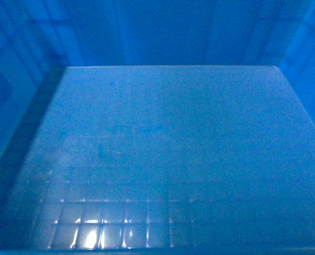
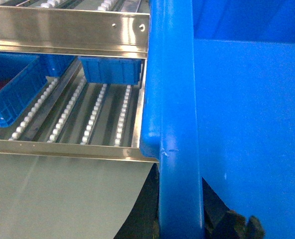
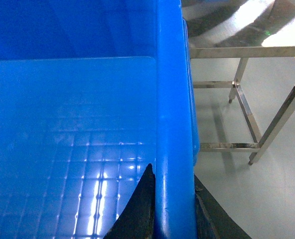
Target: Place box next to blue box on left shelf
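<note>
The box (image 1: 157, 149), a large bright-blue crate, fills the head view with its grid floor and walls. My left gripper (image 2: 180, 211) is shut on its left rim (image 2: 175, 99), one dark finger (image 2: 150, 204) outside and the other inside the wall. My right gripper (image 3: 175, 204) is shut on the right rim (image 3: 175, 124) in the same way. In the left wrist view the crate's front corner sits at the front rail of the roller shelf (image 2: 92, 119). A blue box (image 2: 110, 69) stands further back on the rollers, and a second blue box (image 2: 13, 92) is to its left.
A steel upper shelf rail (image 2: 68, 25) runs above the roller lanes. To the right of the crate stands a bare steel frame (image 3: 247, 99) on the grey floor (image 3: 267, 199). Grey floor (image 2: 58, 199) also shows below the shelf front.
</note>
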Controlling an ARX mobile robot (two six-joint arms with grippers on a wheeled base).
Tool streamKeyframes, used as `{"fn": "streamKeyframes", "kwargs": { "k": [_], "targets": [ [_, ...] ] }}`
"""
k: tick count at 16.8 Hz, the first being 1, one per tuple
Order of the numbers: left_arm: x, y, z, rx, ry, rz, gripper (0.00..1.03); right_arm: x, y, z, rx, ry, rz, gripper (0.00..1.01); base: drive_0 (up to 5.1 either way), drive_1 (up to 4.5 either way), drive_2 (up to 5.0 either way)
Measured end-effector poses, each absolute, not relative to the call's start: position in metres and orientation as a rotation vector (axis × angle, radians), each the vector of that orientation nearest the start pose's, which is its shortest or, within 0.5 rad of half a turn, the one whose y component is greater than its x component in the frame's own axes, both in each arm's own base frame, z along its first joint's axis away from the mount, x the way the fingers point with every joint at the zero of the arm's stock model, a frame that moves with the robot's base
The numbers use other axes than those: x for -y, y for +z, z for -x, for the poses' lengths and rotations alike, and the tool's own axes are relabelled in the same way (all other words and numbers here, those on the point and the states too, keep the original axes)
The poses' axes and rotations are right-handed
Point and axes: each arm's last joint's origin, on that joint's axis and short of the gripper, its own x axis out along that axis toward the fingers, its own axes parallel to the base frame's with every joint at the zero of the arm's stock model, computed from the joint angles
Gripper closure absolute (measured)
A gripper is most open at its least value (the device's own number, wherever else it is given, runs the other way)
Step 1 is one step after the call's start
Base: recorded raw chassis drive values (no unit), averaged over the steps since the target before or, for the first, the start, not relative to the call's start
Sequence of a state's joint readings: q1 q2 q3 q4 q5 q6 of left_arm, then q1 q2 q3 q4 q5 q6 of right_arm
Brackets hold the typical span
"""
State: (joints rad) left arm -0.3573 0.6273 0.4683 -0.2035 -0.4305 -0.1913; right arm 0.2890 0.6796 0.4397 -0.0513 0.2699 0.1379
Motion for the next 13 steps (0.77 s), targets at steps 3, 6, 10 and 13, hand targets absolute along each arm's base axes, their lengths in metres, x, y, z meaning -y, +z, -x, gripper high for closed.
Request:
{"fn": "streamKeyframes", "kwargs": {
  "k": [3,6,10,13],
  "targets": [
    [0.0396,0.2456,-0.1407,-0.325,0.104,0.051,0.95,-0.0378,0.2421,-0.1541,-0.28,0.0,-0.057,0.92,-4.9,2.41,2.4],
    [0.0396,0.2456,-0.1407,-0.325,0.103,0.05,0.95,-0.0378,0.2422,-0.1541,-0.279,0.0,-0.057,0.92,-5.0,2.39,2.4],
    [0.0396,0.2456,-0.1407,-0.325,0.104,0.051,0.95,-0.0378,0.2421,-0.1541,-0.28,0.0,-0.057,0.92,-5.0,2.32,2.3],
    [0.0396,0.2455,-0.1406,-0.327,0.104,0.05,0.95,-0.0377,0.2421,-0.154,-0.28,0.0,-0.057,0.92,-4.8,2.53,2.5]
  ]
}}
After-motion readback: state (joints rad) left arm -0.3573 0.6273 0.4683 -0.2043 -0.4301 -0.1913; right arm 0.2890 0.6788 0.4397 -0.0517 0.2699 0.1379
